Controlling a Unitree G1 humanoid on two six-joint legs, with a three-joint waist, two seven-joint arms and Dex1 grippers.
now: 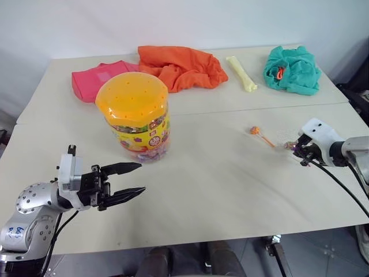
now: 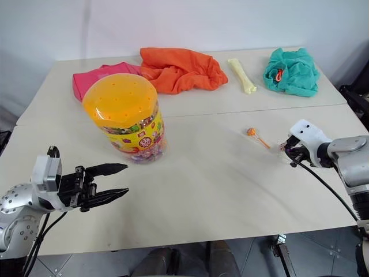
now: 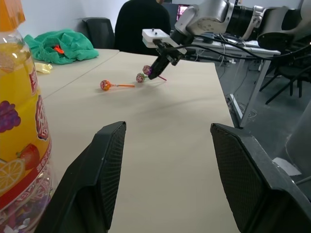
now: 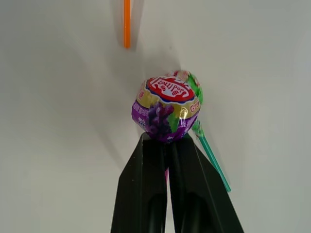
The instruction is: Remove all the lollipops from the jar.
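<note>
Table point(image 1: 219, 190): pale, 2 sections joined along a seam; all items below are carried on it.

Jar point(image 1: 134, 115): clear plastic cylinder, orange-yellow domed lid with small holes, yellow pictured label; stood upright, left of centre, lid on. Wrapped candies are seen through the lower wall.

Left gripper point(image 1: 137, 180): held level at the near left, pointed toward the right, near side of the jar and apart from it. Its 2 black fingers point(image 3: 99, 179) are spread wide with nothing between them.

Right gripper point(image 1: 297, 149): placed at the right side of the table, angled downward. Its fingers point(image 4: 153, 194) are pressed together on the stick of a purple lollipop point(image 4: 167, 109), whose grape-printed wrapper sits right at the fingertips, low over the table.

Green-pink lollipop point(image 3: 141, 77): partly hidden behind the purple one in the right wrist view, teal stick point(image 4: 213, 162) showing beside the fingers; lying on the table just beside the right gripper.

Orange lollipop point(image 1: 254, 131): lying on the table with its orange stick, just left of the right gripper, well apart from the jar.

Cloths, far side of the table: pink cloth point(image 1: 95, 79) at the far left, behind the jar; orange cloth point(image 1: 181, 66) beside it, crumpled; teal cloth point(image 1: 291, 69) at the far right, bunched.

Pale yellow strip point(image 1: 241, 73): lying between the orange and teal cloths.

Person point(image 3: 141, 24): dark-clad, seated beyond the table in the left wrist view.
</note>
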